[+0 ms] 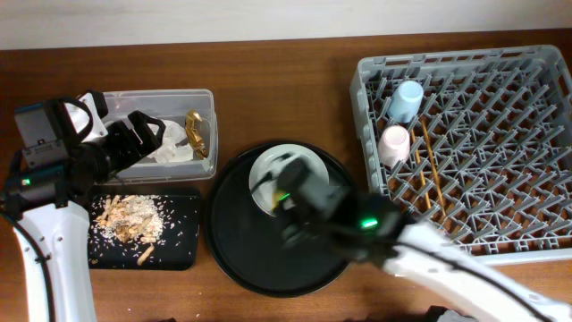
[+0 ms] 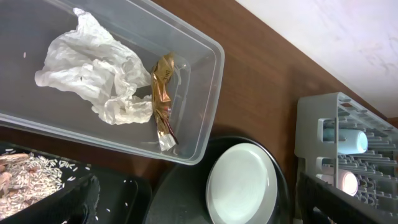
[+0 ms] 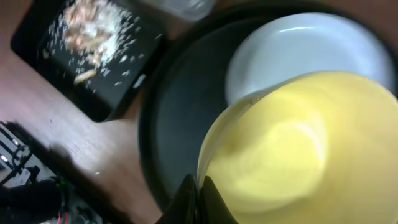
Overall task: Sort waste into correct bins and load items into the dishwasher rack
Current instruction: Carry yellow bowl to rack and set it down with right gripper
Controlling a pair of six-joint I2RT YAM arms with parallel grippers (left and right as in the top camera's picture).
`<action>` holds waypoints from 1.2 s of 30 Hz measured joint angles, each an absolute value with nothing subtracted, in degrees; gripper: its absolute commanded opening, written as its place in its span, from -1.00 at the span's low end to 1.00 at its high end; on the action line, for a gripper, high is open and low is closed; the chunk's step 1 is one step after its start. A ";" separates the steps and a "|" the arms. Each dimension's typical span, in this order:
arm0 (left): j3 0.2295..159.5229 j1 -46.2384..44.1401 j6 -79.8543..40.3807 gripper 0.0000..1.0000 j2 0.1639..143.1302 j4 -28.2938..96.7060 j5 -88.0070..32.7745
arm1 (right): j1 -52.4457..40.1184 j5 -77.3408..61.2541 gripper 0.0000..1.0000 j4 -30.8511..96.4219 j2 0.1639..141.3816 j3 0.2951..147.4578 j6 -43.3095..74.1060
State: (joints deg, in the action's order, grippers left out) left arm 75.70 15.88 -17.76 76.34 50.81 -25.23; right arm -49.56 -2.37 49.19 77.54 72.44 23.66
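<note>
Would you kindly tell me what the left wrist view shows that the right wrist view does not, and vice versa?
Left wrist only: the crumpled tissue and gold wrapper inside the clear tub, plus the dishwasher rack with the light-blue cup and pink cup. Right wrist only: the yellow bowl, its rim between the shut jaws of the right gripper. Both: the plate on the round black tray, and the small black tray of food scraps.

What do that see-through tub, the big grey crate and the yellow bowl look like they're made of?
Clear tub: probably thin plastic, glossy; the tissue shows through its walls.
Grey crate: moulded plastic, matte; a one-piece lattice of pegs.
Yellow bowl: smooth, slightly shiny; plastic or glazed ceramic, the blurred view leaves it open.
</note>
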 measured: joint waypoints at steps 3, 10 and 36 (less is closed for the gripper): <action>75.70 15.88 -17.76 0.98 76.34 50.81 -25.23 | -37.93 -10.72 -0.92 52.99 72.27 72.47 17.98; 75.70 15.88 -17.76 0.98 76.34 50.81 -25.21 | -1.56 -45.43 -0.92 69.36 69.87 72.88 -3.99; 75.70 15.88 -17.76 0.98 76.34 50.81 -25.23 | 36.80 -64.36 -0.61 79.07 96.84 72.97 -32.18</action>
State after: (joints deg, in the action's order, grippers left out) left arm 75.70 15.88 -17.76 76.34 50.81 -25.23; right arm 36.80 -64.36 79.07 96.84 72.97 -32.18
